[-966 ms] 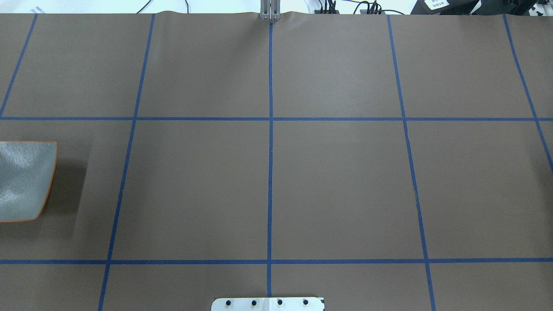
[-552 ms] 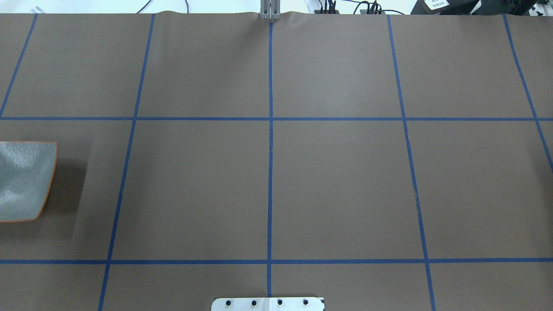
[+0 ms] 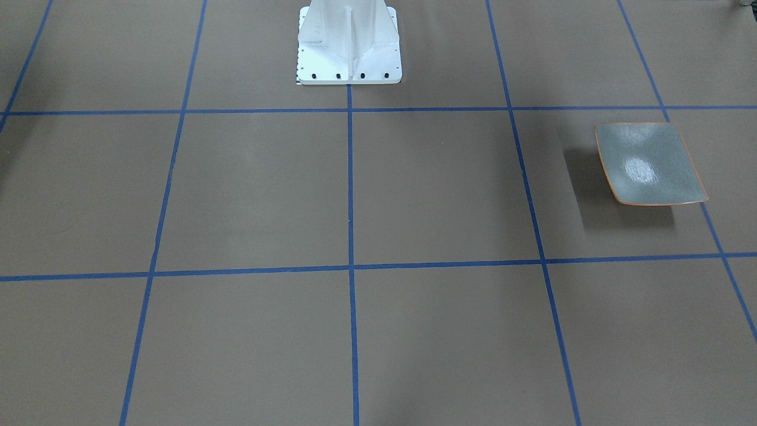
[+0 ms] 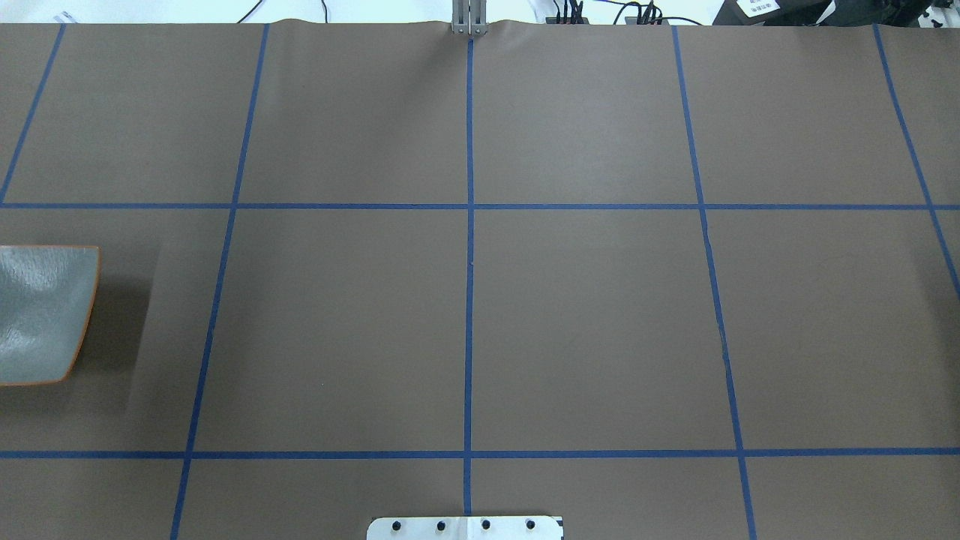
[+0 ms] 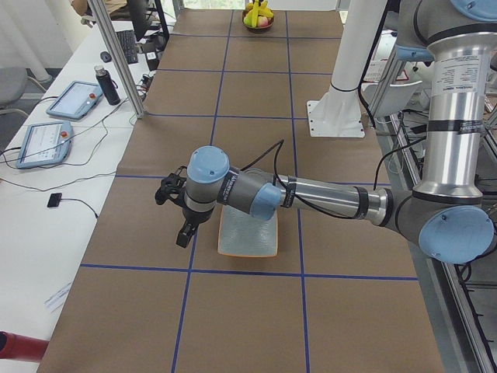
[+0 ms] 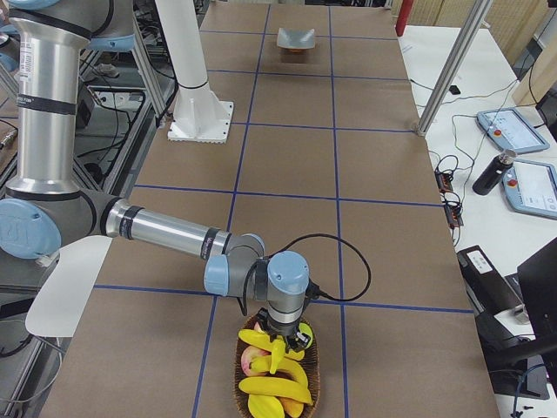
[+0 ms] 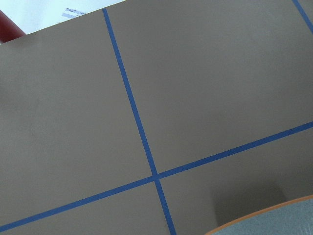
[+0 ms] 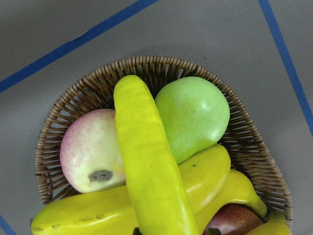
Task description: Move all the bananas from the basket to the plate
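Nothing has shifted in the overhead view since the earlier frames: the grey-green plate (image 4: 45, 315) lies in the same spot at the left edge of the counter (image 4: 585, 322), cut by the frame and bare of fruit. The left end effector (image 5: 185, 231) hangs just beside the plate's outer edge; the side view shows that it is wide open. At the counter's other end the bananas (image 6: 274, 387) are piled in the wicker basket (image 8: 161, 66), well apart from the plate. The right end effector (image 6: 284, 338) hangs directly over that pile, and it is at least partly open, though whether it is closing cannot be told. In the right wrist view the top banana (image 8: 146, 166) lies across the others, its long axis running from near the basket's upper rim down to the view's lower edge. A second banana (image 8: 205, 171) beneath it runs crosswise, lower left to upper right. A green apple (image 8: 193, 115) and a pink-white fruit (image 8: 90, 149), perhaps a peach, flank the top banana.
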`<action>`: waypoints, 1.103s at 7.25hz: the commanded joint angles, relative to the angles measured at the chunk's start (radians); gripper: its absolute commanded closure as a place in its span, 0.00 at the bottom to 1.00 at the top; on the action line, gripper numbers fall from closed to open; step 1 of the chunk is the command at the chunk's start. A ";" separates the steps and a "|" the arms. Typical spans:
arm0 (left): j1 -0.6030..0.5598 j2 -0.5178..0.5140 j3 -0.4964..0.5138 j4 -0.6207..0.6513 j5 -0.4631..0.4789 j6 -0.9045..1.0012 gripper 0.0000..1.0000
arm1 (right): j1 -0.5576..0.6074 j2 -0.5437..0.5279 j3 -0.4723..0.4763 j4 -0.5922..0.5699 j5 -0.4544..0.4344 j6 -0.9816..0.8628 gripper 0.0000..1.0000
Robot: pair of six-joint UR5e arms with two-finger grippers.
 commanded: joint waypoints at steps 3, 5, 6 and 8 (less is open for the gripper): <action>0.000 0.000 0.000 0.001 0.000 -0.002 0.00 | 0.030 0.041 0.032 -0.043 0.015 0.012 1.00; -0.001 0.000 -0.003 0.001 0.000 -0.003 0.00 | 0.072 0.112 0.088 -0.196 0.015 0.028 1.00; -0.001 0.000 -0.003 0.001 0.000 -0.003 0.00 | 0.076 0.143 0.148 -0.279 0.015 0.087 1.00; -0.001 0.000 -0.003 0.001 -0.002 -0.003 0.00 | 0.076 0.164 0.207 -0.312 0.091 0.266 1.00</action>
